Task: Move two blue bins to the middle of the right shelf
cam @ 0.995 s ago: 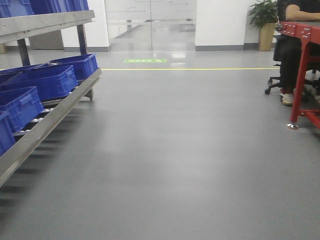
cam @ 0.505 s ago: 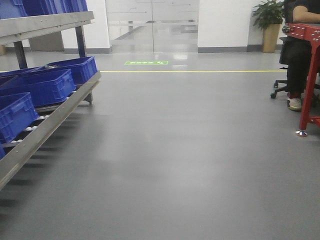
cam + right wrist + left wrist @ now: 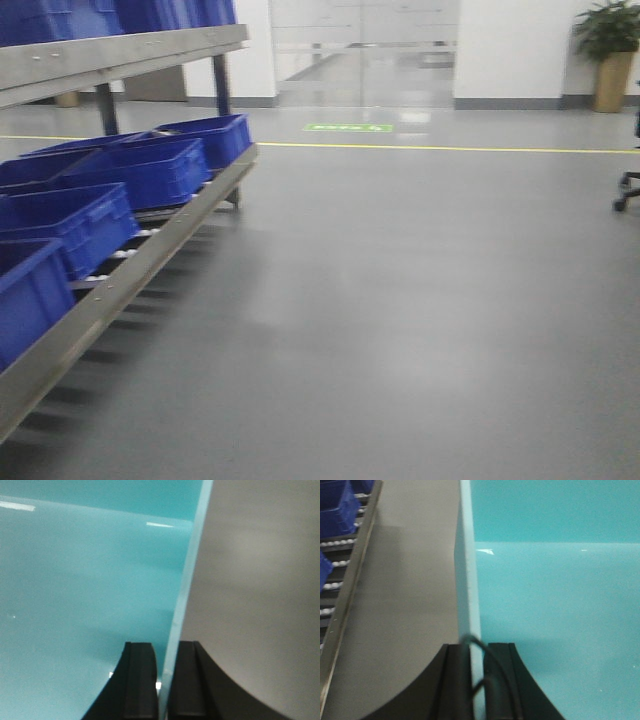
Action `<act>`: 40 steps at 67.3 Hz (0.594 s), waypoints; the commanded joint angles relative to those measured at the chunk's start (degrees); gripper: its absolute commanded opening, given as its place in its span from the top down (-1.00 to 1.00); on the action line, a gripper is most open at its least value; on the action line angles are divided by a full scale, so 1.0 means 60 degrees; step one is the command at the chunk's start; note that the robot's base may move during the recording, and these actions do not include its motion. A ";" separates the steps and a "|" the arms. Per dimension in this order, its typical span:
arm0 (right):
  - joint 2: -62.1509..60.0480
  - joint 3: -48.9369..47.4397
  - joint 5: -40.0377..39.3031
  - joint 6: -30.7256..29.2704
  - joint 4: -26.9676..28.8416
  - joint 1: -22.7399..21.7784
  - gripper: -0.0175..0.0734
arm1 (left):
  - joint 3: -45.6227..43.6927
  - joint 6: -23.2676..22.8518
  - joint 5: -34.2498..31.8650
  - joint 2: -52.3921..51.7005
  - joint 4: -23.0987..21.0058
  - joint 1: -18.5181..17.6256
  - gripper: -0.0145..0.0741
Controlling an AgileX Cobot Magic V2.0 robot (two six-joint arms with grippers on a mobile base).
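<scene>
A pale light-blue bin (image 3: pixel 555 590) fills the left wrist view, its inside smooth and bare. My left gripper (image 3: pixel 477 650) is shut on the bin's left wall (image 3: pixel 468 570), one finger inside and one outside. In the right wrist view the same kind of bin (image 3: pixel 85 580) shows, and my right gripper (image 3: pixel 167 652) is shut on its right wall (image 3: pixel 192 565). Grey floor lies under the bin on both sides. I cannot tell whether a second bin is nested in it. The bin and the grippers are out of the front view.
A steel roller rack (image 3: pixel 150 265) runs along the left, loaded with dark royal-blue bins (image 3: pixel 150 170), more on its upper level (image 3: pixel 120 55). Its rollers (image 3: pixel 340 580) pass close to my left side. Ahead: yellow floor line (image 3: pixel 450 148), potted plant (image 3: pixel 610 60), chair base (image 3: pixel 628 190).
The front view has swung left: the rack has slid right and grown in the frame. The red table and the seated person have left the view at the right.
</scene>
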 commanded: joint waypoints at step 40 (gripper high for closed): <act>-0.0084 -0.0087 -0.0502 -0.0189 0.0272 0.0024 0.95 | -0.0139 0.0002 -0.0606 -0.0139 -0.0481 -0.0141 0.92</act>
